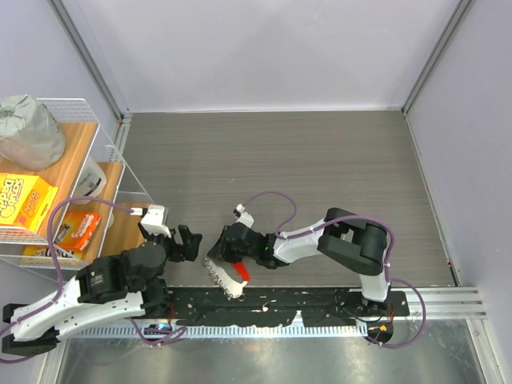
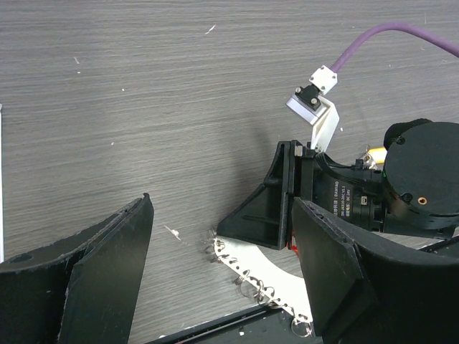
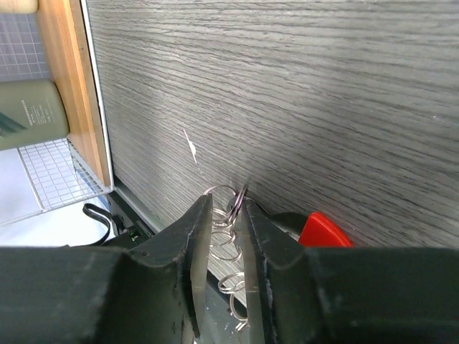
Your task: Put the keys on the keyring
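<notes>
Right wrist view | right gripper (image 3: pixel 228 204): jaws nearly together with rings of the keyring (image 3: pixel 324 231) between them, a bunch of thin silvery metal rings with a red plastic piece; cannot tell whether they pinch | keyring lies on the grey wood-grain table (image 2: pixel 143 86), near its 6 o'clock edge | left gripper (image 2: pixel 224 208): jaws wide apart, at 9 o'clock of the right gripper

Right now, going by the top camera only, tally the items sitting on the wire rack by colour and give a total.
Grey: 1, the grey bag
Yellow: 2, the yellow snack box and a yellow packet
Orange: 1, the orange packet
White: 1, the white container, too small to identify further
Total: 5
</notes>
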### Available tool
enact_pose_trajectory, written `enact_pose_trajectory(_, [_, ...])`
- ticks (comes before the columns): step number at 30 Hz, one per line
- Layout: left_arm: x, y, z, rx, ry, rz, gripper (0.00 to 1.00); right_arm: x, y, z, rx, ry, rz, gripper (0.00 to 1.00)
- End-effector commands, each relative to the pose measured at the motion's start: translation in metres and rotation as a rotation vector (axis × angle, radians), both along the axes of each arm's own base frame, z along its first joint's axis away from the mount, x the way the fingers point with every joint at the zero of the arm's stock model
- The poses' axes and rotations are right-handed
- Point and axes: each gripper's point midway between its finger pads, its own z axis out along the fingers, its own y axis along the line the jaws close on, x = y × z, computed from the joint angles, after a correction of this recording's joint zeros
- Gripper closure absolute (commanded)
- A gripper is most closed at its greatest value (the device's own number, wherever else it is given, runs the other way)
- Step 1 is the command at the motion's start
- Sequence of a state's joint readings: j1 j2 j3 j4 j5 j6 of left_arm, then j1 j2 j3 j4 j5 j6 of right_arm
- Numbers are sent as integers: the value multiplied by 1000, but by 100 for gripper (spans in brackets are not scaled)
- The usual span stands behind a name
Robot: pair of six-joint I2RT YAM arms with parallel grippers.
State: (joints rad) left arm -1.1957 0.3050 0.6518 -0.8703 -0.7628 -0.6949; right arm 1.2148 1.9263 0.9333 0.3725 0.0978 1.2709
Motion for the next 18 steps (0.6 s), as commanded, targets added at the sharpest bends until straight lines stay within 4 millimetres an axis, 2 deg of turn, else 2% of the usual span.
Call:
enact_pose_trajectory(1, [3, -6, 4, -25, -16, 3, 16, 8, 9, 8, 37, -6, -13, 74])
enact_pose_trajectory(8, [3, -4, 4, -28, -17, 5, 16, 9, 6, 10, 53, -12, -12, 94])
enact_pose_trajectory(13, [1, -8, 8, -45, -12, -16, 16, 9, -1, 20, 47, -64, -1, 94])
enact_pose_trajectory(18, [-5, -16, 18, -78, 2, -67, 16, 12, -20, 56, 35, -210, 20, 94])
